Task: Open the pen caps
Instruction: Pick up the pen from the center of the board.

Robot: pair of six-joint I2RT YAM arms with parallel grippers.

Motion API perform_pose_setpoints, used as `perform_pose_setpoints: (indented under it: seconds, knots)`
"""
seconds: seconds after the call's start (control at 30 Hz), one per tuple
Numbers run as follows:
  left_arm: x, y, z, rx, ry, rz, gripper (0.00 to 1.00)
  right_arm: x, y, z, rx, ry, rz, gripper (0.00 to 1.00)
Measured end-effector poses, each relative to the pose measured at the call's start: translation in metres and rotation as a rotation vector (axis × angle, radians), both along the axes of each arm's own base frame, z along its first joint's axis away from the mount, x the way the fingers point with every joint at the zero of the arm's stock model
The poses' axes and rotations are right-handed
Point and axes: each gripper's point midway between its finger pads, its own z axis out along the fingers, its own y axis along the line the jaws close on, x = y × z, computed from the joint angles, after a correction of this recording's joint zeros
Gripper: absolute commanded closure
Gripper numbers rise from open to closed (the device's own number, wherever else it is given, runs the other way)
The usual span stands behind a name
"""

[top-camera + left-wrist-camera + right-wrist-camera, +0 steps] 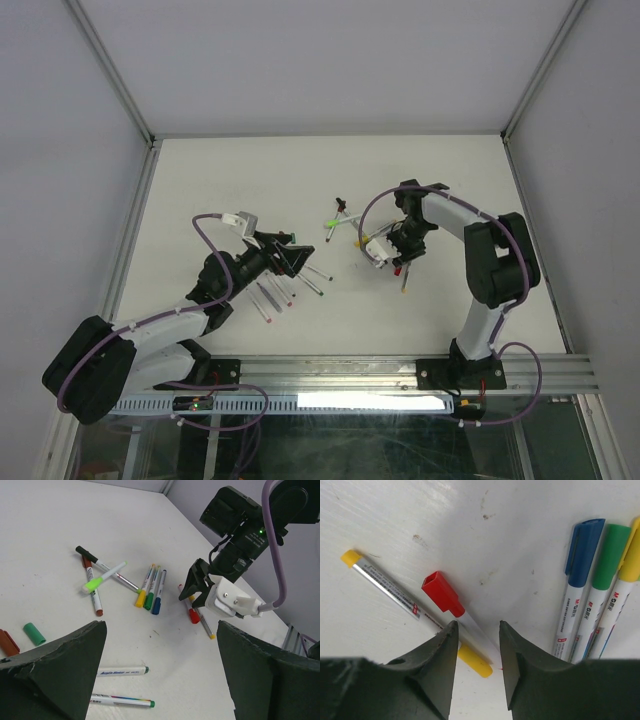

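My right gripper is low over the table, its jaws standing on either side of the white barrel of a red-capped pen, with a narrow gap left on the right side. A yellow pen cap lies just under that barrel. Beside it is a silver pen with a yellow end. Blue, green and yellow capped pens lie together to the right. My left gripper hangs wide open and holds nothing, above two uncapped green-tipped pens. A loose green cap and a brown cap lie to its left.
Several more pens lie crossed mid-table: a light green one, a black-capped one and a brown one. Uncapped pens lie by the left arm. White walls close the table on three sides, a metal rail in front.
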Motion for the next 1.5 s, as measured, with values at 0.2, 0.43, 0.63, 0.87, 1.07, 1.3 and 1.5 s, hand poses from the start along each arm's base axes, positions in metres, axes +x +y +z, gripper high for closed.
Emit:
perform_pose_setpoints:
  seconds: [0.2, 0.43, 0.63, 0.87, 1.07, 1.3, 1.5]
  knots:
    - [0.000, 0.000, 0.001, -0.003, -0.004, 0.002, 0.05, 0.003, -0.001, -0.003, -0.009, -0.002, 0.001, 0.69]
    - [0.000, 0.000, 0.001, -0.005, -0.006, 0.003, 0.05, 0.005, 0.001, -0.004, -0.002, -0.002, 0.000, 0.81]
    - [0.000, 0.002, 0.000, -0.009, -0.004, 0.011, 0.04, 0.005, 0.009, -0.003, 0.039, -0.001, -0.001, 1.00]
    - [-0.004, 0.009, -0.003, -0.030, 0.010, 0.032, 0.01, 0.006, 0.027, -0.003, 0.138, -0.008, -0.012, 1.00]
    - [-0.006, 0.012, 0.001, -0.103, 0.044, 0.049, 0.01, -0.008, 0.055, 0.002, 0.250, 0.068, -0.109, 1.00]
    - [-0.010, 0.015, 0.019, -0.231, 0.089, 0.057, 0.01, -0.027, 0.083, 0.048, 0.377, 0.139, -0.283, 1.00]
    - [-0.012, 0.013, 0.033, -0.369, 0.153, 0.038, 0.02, -0.032, 0.106, 0.087, 0.465, 0.266, -0.496, 1.00]
